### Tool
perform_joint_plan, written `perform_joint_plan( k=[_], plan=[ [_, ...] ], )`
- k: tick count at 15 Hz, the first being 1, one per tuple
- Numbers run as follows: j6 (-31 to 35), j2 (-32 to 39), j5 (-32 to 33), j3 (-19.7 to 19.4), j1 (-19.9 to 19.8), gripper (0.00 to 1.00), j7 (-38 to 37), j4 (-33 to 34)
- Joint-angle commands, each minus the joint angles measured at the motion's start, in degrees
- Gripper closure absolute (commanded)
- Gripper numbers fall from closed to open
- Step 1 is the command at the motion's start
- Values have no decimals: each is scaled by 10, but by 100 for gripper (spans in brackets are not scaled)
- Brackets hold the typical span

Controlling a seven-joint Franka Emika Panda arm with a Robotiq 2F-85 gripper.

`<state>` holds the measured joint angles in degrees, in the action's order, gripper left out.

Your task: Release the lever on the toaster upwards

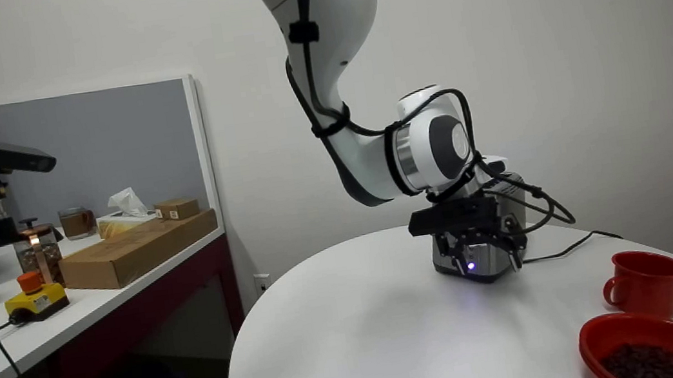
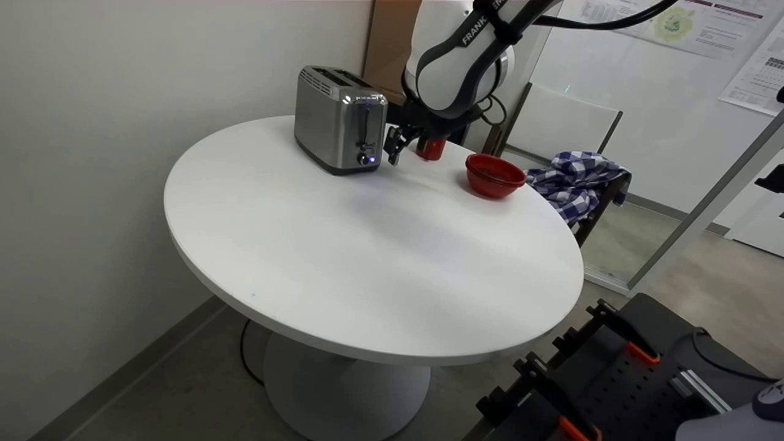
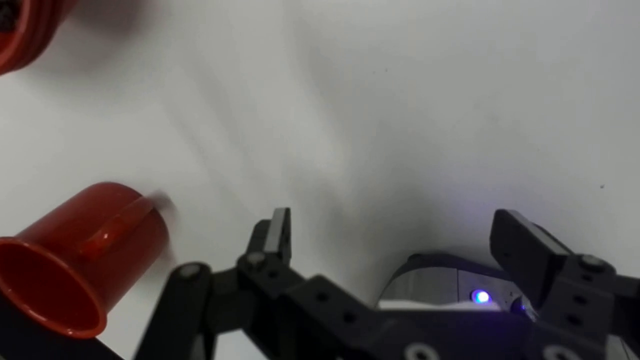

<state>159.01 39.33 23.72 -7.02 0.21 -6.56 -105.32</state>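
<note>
1. Fingers (image 3: pixel 520 250) of the claw (image 3: pixel 392 230) stand wide apart, gripping nothing; brought together at this spot, they might meet on air.
2. Lever (image 2: pixel 367 147) is near but clear of them, apparently low in its slot on the end face of the toaster (image 2: pixel 334 125). A lift made too far out would miss it; one started too low could strike the knob (image 2: pixel 362 159).
3. The toaster stands upright on the table (image 2: pixel 306 257); with nothing seen bracing it, shoving inward may slide or tip it.
4. The red mug (image 3: pixel 82 255) stands farther off; a careless sideways swing could knock it.
5. An exterior view shows lever and slot; in the wrist view neither can be made out, but the finger spread and blue light (image 3: pixel 481 296) are plain.
6. The power cord (image 1: pixel 569 249) crossing the tabletop shows in an exterior view, not at the wrist.
</note>
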Motion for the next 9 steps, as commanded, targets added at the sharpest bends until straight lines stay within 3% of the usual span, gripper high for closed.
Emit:
perform_joint_plan(
  k=[1,9],
  plan=[
    [5,19,-23,-10,10,0,27,24],
    [8,54,-23,-14,14,0,25,56]
  ],
)
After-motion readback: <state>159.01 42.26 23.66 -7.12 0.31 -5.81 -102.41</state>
